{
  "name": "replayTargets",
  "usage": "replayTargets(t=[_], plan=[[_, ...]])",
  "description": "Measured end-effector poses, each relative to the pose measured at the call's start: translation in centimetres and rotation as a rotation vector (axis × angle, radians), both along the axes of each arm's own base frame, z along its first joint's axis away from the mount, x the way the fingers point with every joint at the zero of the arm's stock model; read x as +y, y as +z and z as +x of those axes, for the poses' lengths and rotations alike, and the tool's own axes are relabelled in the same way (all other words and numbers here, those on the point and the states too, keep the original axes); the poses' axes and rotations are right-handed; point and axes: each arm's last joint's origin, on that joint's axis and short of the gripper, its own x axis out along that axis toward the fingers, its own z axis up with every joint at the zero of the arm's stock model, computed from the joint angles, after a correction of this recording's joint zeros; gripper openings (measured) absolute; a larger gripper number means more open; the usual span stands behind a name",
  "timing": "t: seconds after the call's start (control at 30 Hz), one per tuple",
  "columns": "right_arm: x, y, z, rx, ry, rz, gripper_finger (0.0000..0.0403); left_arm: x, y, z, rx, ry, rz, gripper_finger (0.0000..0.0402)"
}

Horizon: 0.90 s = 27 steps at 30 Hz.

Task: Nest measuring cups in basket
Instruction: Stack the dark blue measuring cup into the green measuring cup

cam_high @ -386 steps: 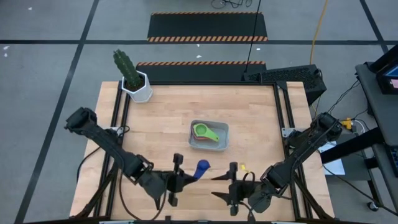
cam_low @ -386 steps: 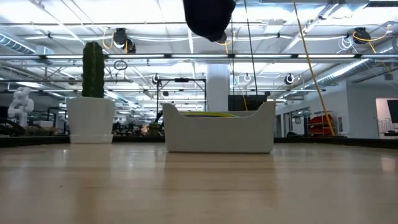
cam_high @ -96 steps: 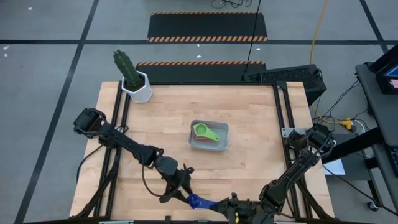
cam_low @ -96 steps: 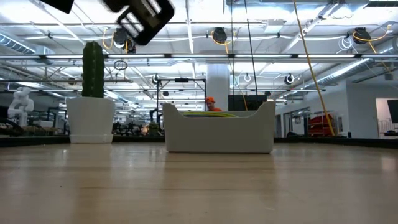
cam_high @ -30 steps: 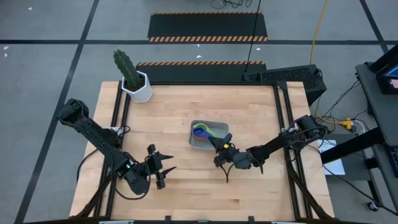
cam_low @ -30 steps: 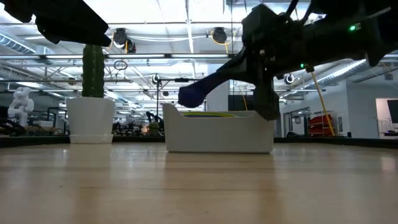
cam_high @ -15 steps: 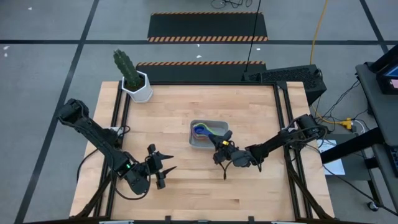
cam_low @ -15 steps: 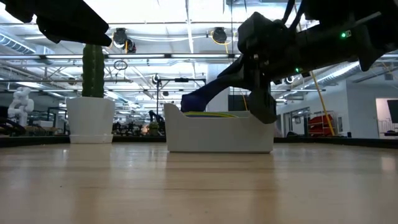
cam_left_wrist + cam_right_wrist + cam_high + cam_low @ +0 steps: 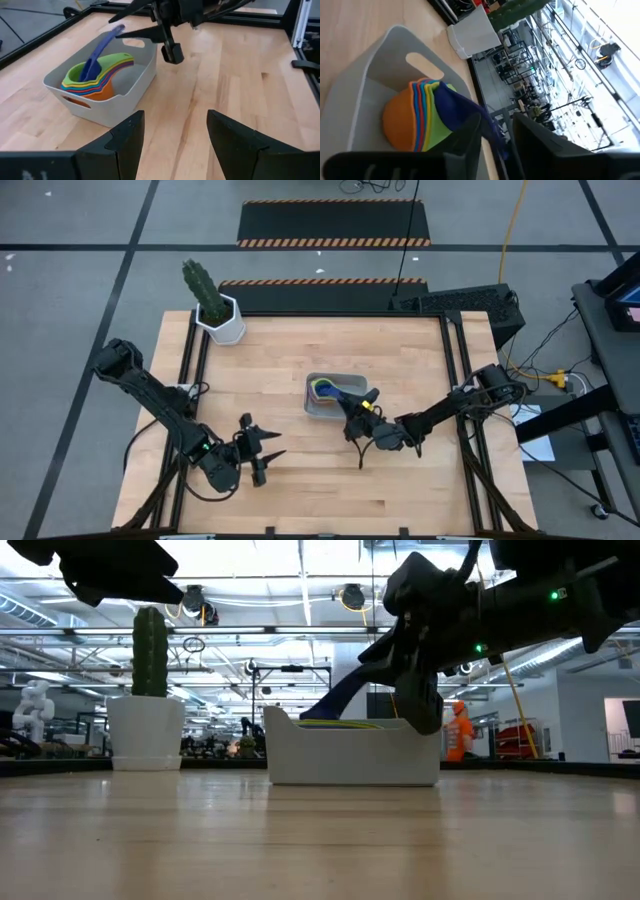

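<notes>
- The left gripper waits over the near left part of the table, its fingers spread with nothing between them, well apart from the basket.
- The right gripper reaches in from the right and hangs just over the basket's near right corner.
- Its fingers stand a little apart on either side of the navy cup's handle; whether they press on it or have let go cannot be told.
- The navy measuring cup sits in the green cup, topping the nested stack of measuring cups, its handle slanting up toward the right gripper.
- The stack lies inside the basket, mid-table.
- The cactus pot stands at the far left corner, well apart from both grippers.
</notes>
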Motion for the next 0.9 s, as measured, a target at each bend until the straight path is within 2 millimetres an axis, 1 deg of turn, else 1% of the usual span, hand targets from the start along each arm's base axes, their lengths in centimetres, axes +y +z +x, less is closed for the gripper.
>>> replayTargets(t=[0.13,0.27,0.47,0.6,0.67,0.9], plan=[[0.0,0.0,0.0,-0.029,-0.003,0.033,0.0125,-0.1,0.1,0.1,-0.006,-0.007,-0.014,0.0218],[0.0,-0.1,0.0,-0.063,-0.012,0.079,0.0137,-0.3,0.2,0.0,-0.016,-0.02,-0.019,0.0218],[0.5,-0.5,-0.3,-0.068,-0.004,0.119,0.0133,-0.7,0.2,-0.3,-0.019,-0.036,-0.022,0.0218],[1.3,-0.5,-0.5,-0.072,0.02,0.126,0.012,-0.7,0.2,-0.3,-0.019,-0.039,-0.022,0.0218],[1.6,-0.5,-0.7,-0.07,0.028,0.123,0.0108,-0.7,0.2,-0.3,-0.019,-0.04,-0.022,0.0218],[1.7,-0.5,-0.8,-0.053,0.012,0.093,0.0036,-0.7,0.2,-0.3,-0.018,-0.04,-0.019,0.0218]])
